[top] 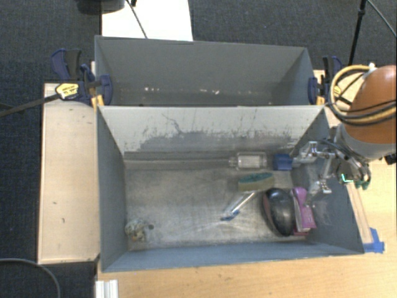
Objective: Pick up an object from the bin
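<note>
My gripper (314, 171) hangs at the bin's right side, its two metal fingers apart and nothing between them, so it is open. Just below it lies a purple-pink oblong thing (303, 209), pressed against a black computer mouse (280, 212). To the gripper's left, a clear small bottle with a blue cap (255, 161) lies on its side by the back wall. A teal-green flat brush-like thing (255, 180) rests under the bottle.
A thin white stick with a blue tip (237, 206) lies left of the mouse. A small crumpled speckled thing (136, 230) sits in the front left corner. The arm with its orange cover and cables comes in over the right rim.
</note>
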Tool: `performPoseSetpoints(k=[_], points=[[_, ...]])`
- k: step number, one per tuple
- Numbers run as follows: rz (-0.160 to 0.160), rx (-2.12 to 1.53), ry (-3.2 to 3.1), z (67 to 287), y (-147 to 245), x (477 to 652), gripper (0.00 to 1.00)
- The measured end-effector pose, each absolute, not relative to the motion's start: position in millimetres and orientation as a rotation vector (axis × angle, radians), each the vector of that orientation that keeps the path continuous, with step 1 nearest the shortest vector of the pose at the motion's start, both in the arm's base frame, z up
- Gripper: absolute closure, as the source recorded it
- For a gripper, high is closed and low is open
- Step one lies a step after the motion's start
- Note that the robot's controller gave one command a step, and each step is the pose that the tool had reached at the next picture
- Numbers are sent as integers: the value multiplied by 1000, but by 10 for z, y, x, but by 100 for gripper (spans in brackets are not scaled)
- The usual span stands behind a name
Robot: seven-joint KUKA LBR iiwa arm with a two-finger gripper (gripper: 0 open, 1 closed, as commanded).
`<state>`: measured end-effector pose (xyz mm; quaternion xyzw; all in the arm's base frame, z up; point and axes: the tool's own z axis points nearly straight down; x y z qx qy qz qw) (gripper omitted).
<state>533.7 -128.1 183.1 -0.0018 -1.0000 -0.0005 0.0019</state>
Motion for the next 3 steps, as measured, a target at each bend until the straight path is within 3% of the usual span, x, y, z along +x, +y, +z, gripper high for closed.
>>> performPoseSetpoints(k=[1,2,3], points=[[0,18,-3145,715,-1170,5440,0],[-1,-108,-3153,737,-347,5245,0],[-6,-216,-3147,744,495,5670,0]])
